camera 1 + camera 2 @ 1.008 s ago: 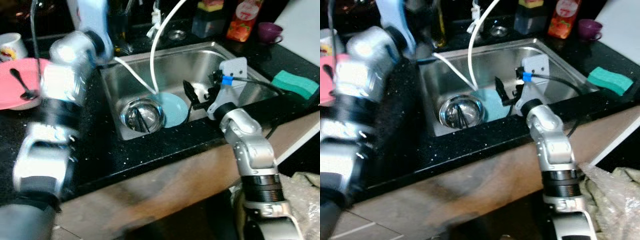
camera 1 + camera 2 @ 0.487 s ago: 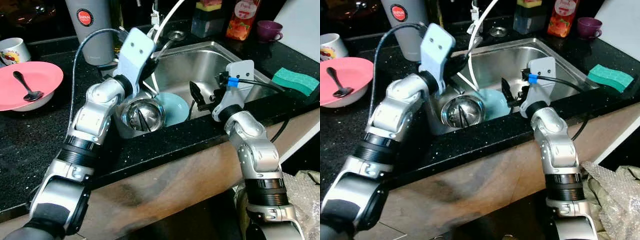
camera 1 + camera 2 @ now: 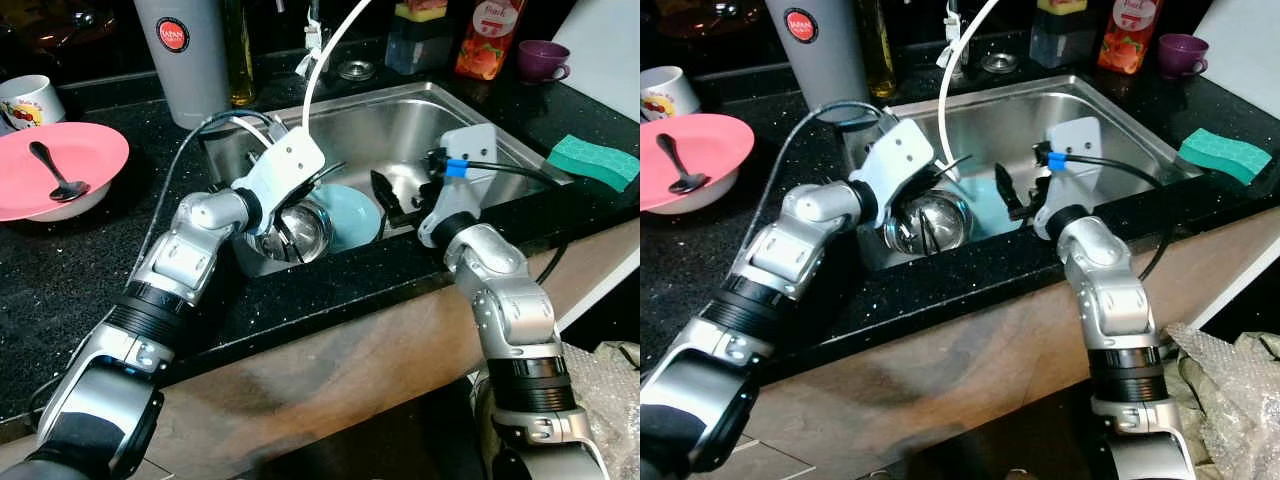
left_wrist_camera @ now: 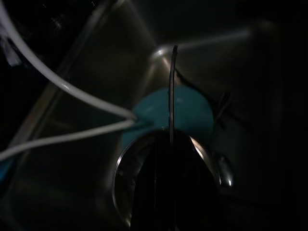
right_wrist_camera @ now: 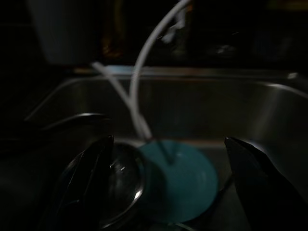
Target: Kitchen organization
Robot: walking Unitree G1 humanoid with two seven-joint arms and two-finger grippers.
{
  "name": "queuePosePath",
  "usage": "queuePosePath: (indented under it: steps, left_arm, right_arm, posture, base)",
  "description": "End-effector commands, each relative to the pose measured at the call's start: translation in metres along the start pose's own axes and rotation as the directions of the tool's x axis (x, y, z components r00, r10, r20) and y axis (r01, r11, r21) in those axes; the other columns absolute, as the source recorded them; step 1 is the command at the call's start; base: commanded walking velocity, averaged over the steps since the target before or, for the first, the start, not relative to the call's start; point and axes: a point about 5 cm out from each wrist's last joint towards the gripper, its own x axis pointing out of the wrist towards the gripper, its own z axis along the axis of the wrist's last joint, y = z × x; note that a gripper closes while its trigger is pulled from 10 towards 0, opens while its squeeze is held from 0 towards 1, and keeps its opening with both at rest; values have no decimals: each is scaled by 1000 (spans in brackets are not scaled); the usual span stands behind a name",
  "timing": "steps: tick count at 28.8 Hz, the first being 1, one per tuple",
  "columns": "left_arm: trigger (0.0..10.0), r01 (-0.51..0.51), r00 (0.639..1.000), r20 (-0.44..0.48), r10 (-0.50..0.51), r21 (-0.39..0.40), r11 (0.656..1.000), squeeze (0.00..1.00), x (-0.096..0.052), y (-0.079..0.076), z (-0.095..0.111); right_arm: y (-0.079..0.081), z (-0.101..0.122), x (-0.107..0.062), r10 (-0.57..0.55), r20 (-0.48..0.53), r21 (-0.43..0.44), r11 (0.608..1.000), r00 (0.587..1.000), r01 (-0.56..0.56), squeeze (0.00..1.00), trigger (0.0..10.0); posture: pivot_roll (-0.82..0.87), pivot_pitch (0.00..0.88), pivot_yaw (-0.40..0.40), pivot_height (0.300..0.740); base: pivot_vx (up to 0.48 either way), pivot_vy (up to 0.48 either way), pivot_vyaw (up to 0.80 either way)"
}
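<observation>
Clearing the sink (image 3: pixel 480 120) looks like the step in hand. Left hand (image 3: pixel 318 178) is hanging over the steel bowl (image 3: pixel 295 232), fingers nearly together, gripping a thin utensil. Right hand (image 3: pixel 388 196) is sitting spread wide, empty, just beside the teal plate (image 3: pixel 352 215). Bowl is lying on the sink floor, mouth tipped toward the robot, plate leaning behind it. Round, no real long axis. Next move probably needs fingers over the bowl rim.
</observation>
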Motion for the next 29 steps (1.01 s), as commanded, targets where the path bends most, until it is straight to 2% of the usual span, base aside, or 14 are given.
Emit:
queuePosePath:
  steps: [1,4,5,6,7,9,10,12,19,20,23,26,29]
  left_arm:
    - [0,30,998,-57,-28,25,999,0,1,-6,-15]
    - [0,49,995,-88,-47,20,999,0,2,-10,-23]
    - [1490,55,993,-105,-53,20,998,0,3,-12,-28]
    - [1765,59,991,-117,-56,18,998,0,3,-14,-32]
    - [3490,60,990,-127,-57,22,998,0,4,-15,-35]
    - [3490,61,990,-132,-57,25,998,0,4,-16,-37]
    - [9647,62,989,-139,-58,25,998,0,4,-17,-39]
    - [10000,61,987,-147,-59,10,998,0,5,-18,-42]
    - [10000,43,989,-141,-41,11,999,0,6,-15,-42]
    - [10000,-1,991,-135,0,-9,1000,0,7,-9,-40]
    - [10000,-42,991,-131,37,-38,998,0,7,-3,-39]
    - [10000,-131,984,-134,119,-87,987,0,5,11,-39]
    - [10000,-172,975,-152,159,-78,982,0,2,20,-41]
  right_arm:
    - [6,-2,-2,43,-18,-2,999,999,-43,0,10000]
    - [9,-3,-3,62,-25,-2,998,998,-62,0,10000]
    - [10,-4,-3,71,-29,-2,997,997,-72,0,10000]
    - [12,-4,-4,79,-33,-4,997,996,-80,0,10000]
    - [13,-5,-4,88,-38,-5,996,995,-88,0,10000]
    - [13,-5,-4,93,-41,-5,996,995,-93,0,10000]
    - [14,-6,-4,98,-44,-6,995,994,-99,0,10000]
    - [16,-7,-5,118,-54,-8,993,992,-118,0,10000]
    - [23,-9,-6,185,-77,-13,982,980,-186,0,10000]
    - [29,-8,-8,238,-82,-9,971,968,-240,0,10000]
    - [31,-6,-8,254,-79,-5,967,964,-255,0,10000]
    - [33,-4,-7,271,-72,-6,962,960,-272,0,10000]
    - [34,-2,-5,275,-70,-12,961,959,-277,0,10000]
  posture:
    - [19,105,18,740]
    - [17,104,17,740]
    - [15,105,17,740]
    - [14,104,16,740]
    - [14,104,16,740]
    - [14,104,16,740]
    - [14,101,15,740]
    - [13,99,14,740]
    - [12,96,12,740]
    - [12,91,9,740]
    - [12,89,9,740]
    - [11,87,8,740]
    - [11,88,8,740]
  base:
    - [0,0,0]
    - [0,0,0]
    - [0,0,0]
    - [0,0,0]
    - [0,0,0]
    - [0,0,0]
    - [0,0,0]
    - [0,0,0]
    - [0,0,0]
    - [0,0,0]
    - [0,0,0]
    - [0,0,0]
    - [0,0,0]
